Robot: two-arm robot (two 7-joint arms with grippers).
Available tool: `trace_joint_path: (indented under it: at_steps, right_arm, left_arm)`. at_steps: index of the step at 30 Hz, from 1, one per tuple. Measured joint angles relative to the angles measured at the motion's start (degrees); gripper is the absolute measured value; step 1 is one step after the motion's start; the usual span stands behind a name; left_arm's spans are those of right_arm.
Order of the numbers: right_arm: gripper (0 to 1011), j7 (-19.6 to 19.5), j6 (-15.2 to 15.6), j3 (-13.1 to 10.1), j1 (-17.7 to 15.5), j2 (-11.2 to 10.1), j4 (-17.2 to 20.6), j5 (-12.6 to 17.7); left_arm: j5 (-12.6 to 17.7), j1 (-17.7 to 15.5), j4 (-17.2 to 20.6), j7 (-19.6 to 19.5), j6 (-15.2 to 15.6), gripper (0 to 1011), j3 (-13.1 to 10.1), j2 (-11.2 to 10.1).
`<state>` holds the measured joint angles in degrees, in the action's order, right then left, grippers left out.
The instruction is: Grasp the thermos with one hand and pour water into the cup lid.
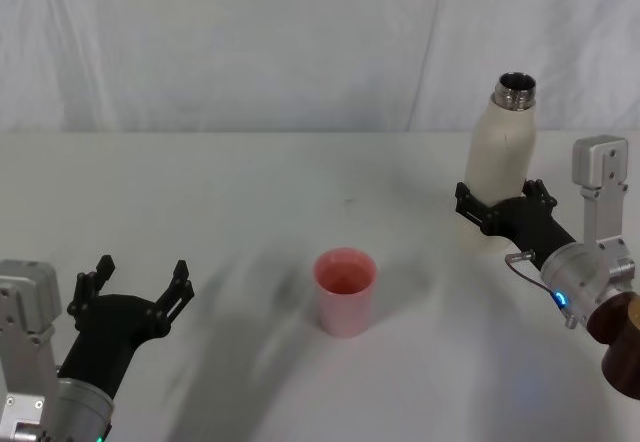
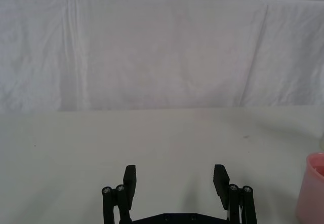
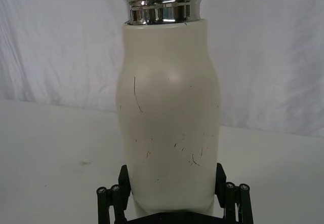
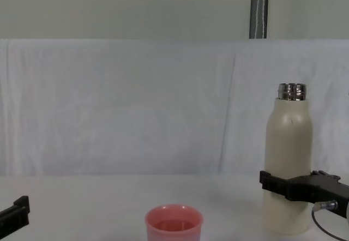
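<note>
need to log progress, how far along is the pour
Done: right gripper has its fingers around the lower body of the tall cream-white steel-necked thermos, upright. In hand: that grasp. Left: tipping it over the short salmon-pink plastic cup lid. Left gripper idles open.

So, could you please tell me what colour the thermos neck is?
Shiny silver steel, above the cream-white body of the thermos; the right wrist view shows it best.

Before me lies a plain white table (image 1: pixel 200 192), matte and softly lit, with faint shadows across it. Behind it hangs a white cloth backdrop (image 4: pixel 120 104), creased in vertical folds. Above the cloth I see a pale wall (image 4: pixel 109 6) and a grey metal pole (image 4: pixel 259 7) rising upright.
</note>
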<state>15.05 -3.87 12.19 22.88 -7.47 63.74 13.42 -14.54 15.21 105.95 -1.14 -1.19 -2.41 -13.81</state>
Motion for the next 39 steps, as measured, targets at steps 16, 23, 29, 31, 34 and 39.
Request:
trace_joint_path:
  at_steps: [16,23,29,31,34,39]
  right_arm:
    - [961,-0.05,0.07,0.0,-0.09,-0.07,0.1,-0.06]
    - [959,-0.05,0.1,0.0,-0.09,-0.1,0.13,-0.06]
    - [959,-0.05,0.1,0.0,-0.09,-0.1,0.14,-0.06]
    - [959,-0.05,0.1,0.0,-0.1,-0.1,0.14,-0.06]
    - [959,-0.05,0.1,0.0,-0.09,-0.1,0.14,-0.05]
    - [959,-0.05,0.09,0.0,-0.09,-0.1,0.14,-0.05]
  left_arm:
    - [0.0,0.0,0.0,0.0,0.0,1001,0.0,0.0]
    - [0.0,0.0,0.0,0.0,0.0,1001,0.0,0.0]
    - [0.0,0.0,0.0,0.0,0.0,1001,0.0,0.0]
    - [0.0,0.0,0.0,0.0,0.0,1001,0.0,0.0]
    - [0.0,0.0,0.0,0.0,0.0,1001,0.0,0.0]
    - [0.0,0.0,0.0,0.0,0.0,1001,0.0,0.0]
